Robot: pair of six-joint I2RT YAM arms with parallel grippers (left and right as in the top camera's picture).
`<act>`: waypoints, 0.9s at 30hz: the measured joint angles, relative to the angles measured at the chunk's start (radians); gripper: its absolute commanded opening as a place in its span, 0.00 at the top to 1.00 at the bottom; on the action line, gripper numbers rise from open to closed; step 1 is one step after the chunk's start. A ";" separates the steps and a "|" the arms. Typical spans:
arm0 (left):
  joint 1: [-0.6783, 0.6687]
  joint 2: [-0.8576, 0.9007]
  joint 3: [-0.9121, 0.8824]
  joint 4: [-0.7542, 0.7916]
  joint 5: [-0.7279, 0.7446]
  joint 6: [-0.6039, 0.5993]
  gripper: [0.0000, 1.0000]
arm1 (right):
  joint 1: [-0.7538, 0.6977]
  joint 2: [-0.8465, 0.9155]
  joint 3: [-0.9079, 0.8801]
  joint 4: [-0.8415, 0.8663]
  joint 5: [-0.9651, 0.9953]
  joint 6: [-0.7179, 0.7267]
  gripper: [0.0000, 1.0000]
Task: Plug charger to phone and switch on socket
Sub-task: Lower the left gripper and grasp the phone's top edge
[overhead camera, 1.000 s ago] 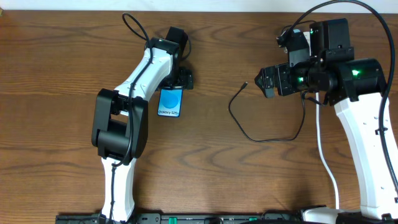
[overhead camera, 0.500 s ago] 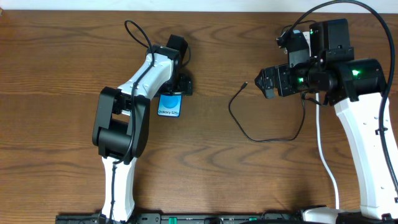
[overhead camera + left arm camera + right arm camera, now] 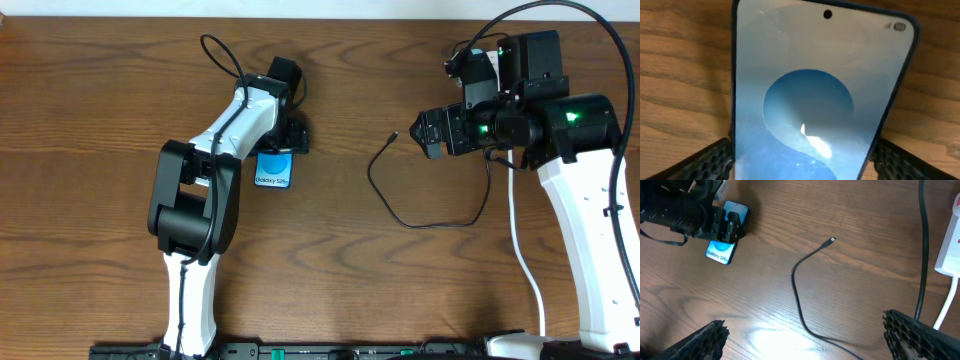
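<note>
Left end effector (image 3: 284,140) is closing around the phone (image 3: 274,172); right end effector (image 3: 428,132) gapes.

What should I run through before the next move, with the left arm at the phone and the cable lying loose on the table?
1. Left fingers against both long edges of the phone: not yet.
2. Phone's charging port in view and reachable: cannot tell; no view shows it.
3. Charger tip held: not ok; it lies loose on the table between the arms.
4. Right fingers open and empty, ready to pick it up: ok.
5. Charger plug seated in the socket: cannot tell; only the socket's edge shows.
6. Socket switch on: cannot tell.
</note>
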 measured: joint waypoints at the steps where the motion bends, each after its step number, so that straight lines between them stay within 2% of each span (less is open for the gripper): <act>1: 0.000 0.000 -0.001 0.000 0.001 -0.001 0.16 | 0.000 0.000 0.000 0.000 0.000 0.000 0.01; 7: -0.001 -0.002 -0.001 -0.004 0.002 0.001 0.24 | 0.000 0.000 0.000 0.000 0.000 0.000 0.01; 10: -0.001 -0.002 -0.001 -0.009 0.001 0.000 0.37 | 0.000 0.000 0.000 0.000 0.000 0.000 0.01; 11: -0.002 -0.003 -0.001 -0.010 -0.001 0.000 0.38 | 0.000 0.000 0.000 0.000 0.000 0.000 0.01; 20: -0.003 -0.010 -0.006 -0.010 -0.006 0.001 0.41 | 0.000 0.000 0.000 0.000 0.000 0.000 0.01; 27: 0.005 -0.024 -0.018 -0.021 -0.006 0.001 0.66 | 0.000 0.000 0.000 0.005 0.000 0.000 0.01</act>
